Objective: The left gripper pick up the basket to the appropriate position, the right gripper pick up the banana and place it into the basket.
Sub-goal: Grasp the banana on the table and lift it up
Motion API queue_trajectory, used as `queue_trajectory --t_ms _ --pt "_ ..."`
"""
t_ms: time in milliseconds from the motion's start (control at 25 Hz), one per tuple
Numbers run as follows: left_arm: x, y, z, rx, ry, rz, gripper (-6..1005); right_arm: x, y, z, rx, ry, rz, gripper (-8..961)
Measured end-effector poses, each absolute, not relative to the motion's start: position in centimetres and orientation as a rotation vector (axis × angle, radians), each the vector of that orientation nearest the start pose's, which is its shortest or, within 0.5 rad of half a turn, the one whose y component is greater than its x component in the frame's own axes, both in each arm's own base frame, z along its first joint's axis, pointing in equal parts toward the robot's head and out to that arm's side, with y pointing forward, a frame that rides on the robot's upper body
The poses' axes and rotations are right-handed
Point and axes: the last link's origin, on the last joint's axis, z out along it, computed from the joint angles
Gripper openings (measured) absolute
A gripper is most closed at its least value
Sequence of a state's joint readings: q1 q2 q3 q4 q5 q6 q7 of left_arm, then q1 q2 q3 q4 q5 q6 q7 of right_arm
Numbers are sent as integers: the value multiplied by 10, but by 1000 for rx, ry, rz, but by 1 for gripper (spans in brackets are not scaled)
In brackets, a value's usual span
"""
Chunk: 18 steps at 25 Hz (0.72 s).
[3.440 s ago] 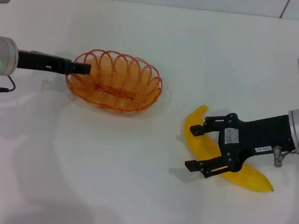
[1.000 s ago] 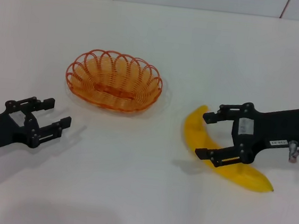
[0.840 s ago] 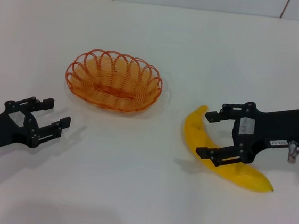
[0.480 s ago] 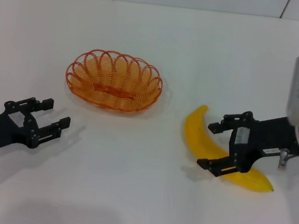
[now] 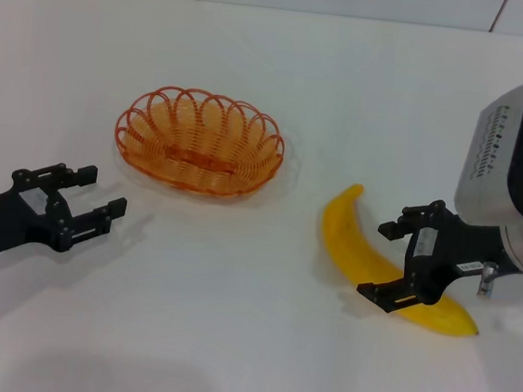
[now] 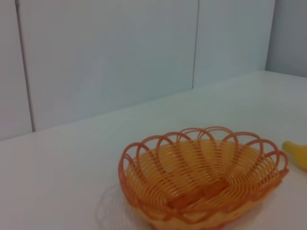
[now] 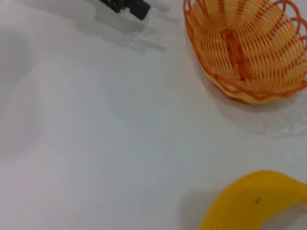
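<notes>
Both arms end in a black hand with two fingers, the left hand (image 5: 86,201) and the right hand (image 5: 391,263), whose arm has a big silver-grey part with rows of small dots.

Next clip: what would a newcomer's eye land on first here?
Probably the bright yellow banana on the white table, with the open right gripper straddling it near its middle. Next, the empty orange basket farther back on the left, and the open left gripper apart from it, nearer the robot.
</notes>
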State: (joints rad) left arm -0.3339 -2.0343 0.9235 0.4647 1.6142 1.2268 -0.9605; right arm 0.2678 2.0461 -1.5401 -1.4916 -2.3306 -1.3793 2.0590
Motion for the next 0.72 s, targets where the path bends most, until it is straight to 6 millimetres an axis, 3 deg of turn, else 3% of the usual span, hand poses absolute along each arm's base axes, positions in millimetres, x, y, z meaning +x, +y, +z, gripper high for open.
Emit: queue_trajectory --t_ms 720 --pt "-337 301 -16 -2441 -534 -521 650 222 312 -31 -2831 406 -434 864"
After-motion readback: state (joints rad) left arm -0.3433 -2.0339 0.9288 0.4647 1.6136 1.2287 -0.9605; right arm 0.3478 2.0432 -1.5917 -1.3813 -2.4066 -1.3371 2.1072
